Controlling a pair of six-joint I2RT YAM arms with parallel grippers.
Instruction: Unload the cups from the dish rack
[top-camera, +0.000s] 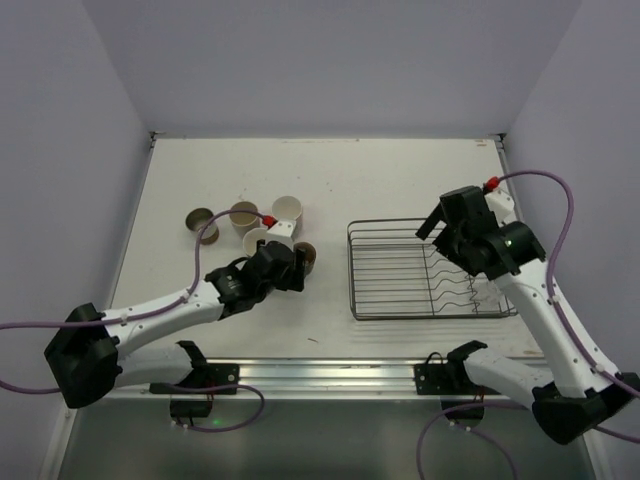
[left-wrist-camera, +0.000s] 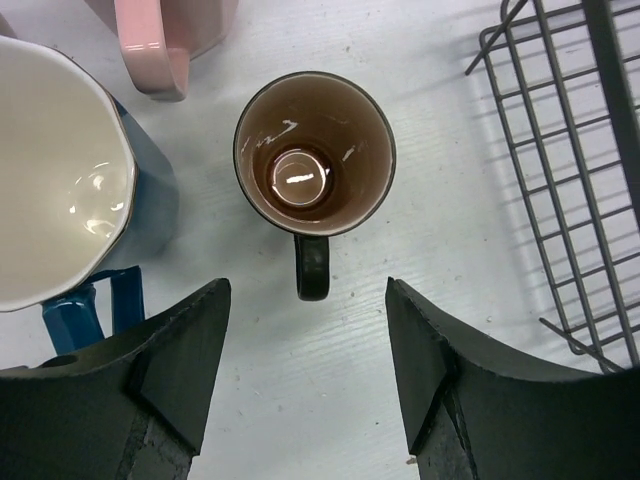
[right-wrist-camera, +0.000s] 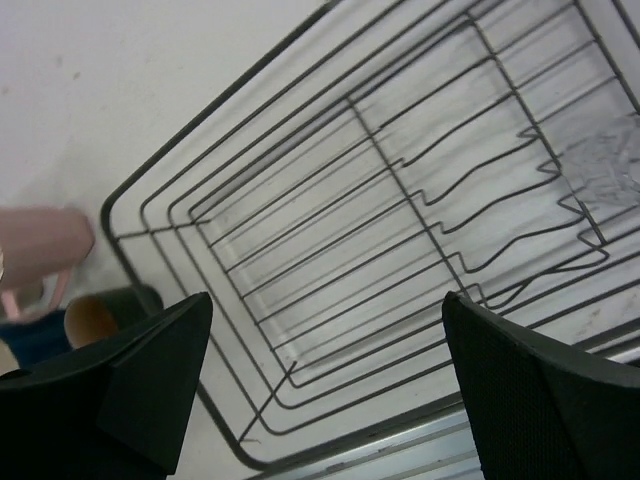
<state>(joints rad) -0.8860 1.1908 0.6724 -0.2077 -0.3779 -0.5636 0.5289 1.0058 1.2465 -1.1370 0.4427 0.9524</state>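
Note:
The dark wire dish rack (top-camera: 400, 270) stands right of centre with a clear cup in its right end. Five mugs stand on the table left of it: two beige (top-camera: 200, 222) (top-camera: 244, 216), pink (top-camera: 288, 212), blue (top-camera: 258, 240) and dark brown (top-camera: 306, 256). My left gripper (top-camera: 296, 268) is open just in front of the brown mug. In the left wrist view the brown mug (left-wrist-camera: 314, 150) is upright, its handle pointing at the open gripper (left-wrist-camera: 308, 320), apart from both fingers. The blue mug (left-wrist-camera: 60, 170) and pink mug (left-wrist-camera: 170, 30) are beside it. My right gripper (right-wrist-camera: 328, 300) is open and empty above the rack (right-wrist-camera: 380, 230).
The rack's near left corner (left-wrist-camera: 570, 180) lies close to the right of the brown mug. The right wrist view shows the pink mug (right-wrist-camera: 45, 245) and brown mug (right-wrist-camera: 105, 310) beyond the rack's left end. A metal rail (top-camera: 320, 372) runs along the table's near edge.

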